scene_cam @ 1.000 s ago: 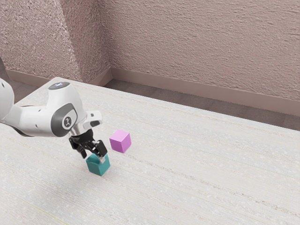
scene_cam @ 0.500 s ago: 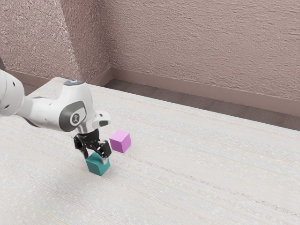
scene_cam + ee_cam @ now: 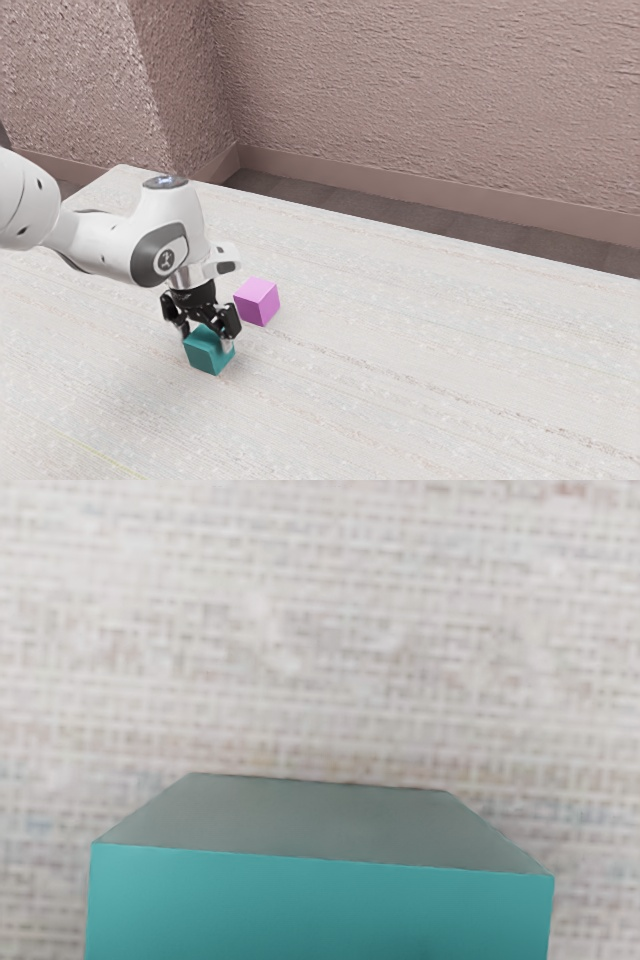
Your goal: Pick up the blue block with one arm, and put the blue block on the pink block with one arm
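Note:
The blue block (image 3: 209, 357), teal in shade, rests on the table at the exterior view's lower left. My gripper (image 3: 204, 335) has come down over it. Its black fingers (image 3: 229, 325) stand open on either side of the block's top, with a little gap to each side. Up close under my hand in the wrist view is the same blue block (image 3: 320, 890), its top face and one side showing. The pink block (image 3: 257, 301) sits on the table just beyond and toward the exterior view's right of the blue one, apart from it.
The pale woodgrain table (image 3: 430, 350) stretches wide toward the exterior view's right and front. A textured wall with a baseboard (image 3: 430, 195) runs behind its far edge.
My hand has moved toward the exterior view's right and dropped lower, so the fingers now straddle the blue block's top. Neither block has moved.

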`<action>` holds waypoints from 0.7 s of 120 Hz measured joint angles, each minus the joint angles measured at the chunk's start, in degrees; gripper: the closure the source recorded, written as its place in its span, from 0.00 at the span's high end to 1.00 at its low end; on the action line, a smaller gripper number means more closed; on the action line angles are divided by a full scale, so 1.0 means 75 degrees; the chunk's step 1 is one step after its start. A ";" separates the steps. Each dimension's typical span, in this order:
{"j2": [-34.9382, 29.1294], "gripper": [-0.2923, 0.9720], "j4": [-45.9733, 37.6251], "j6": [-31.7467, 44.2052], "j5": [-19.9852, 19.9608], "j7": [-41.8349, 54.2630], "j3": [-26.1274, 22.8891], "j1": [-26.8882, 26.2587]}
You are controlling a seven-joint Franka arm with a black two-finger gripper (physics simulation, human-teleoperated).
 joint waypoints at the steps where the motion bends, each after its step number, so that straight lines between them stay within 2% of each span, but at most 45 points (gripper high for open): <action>1: 0.0001 0.77 -0.0003 0.0020 0.0013 0.0005 0.0000 0.0000; 21: 0.0054 0.77 -0.0031 0.0307 0.0209 0.0124 -0.0020 -0.0033; 52: 0.0224 0.75 -0.0021 0.0489 0.0130 0.0275 -0.0023 -0.0076; 84: 0.0289 0.67 -0.0001 0.0541 0.0065 0.0368 -0.0023 -0.0082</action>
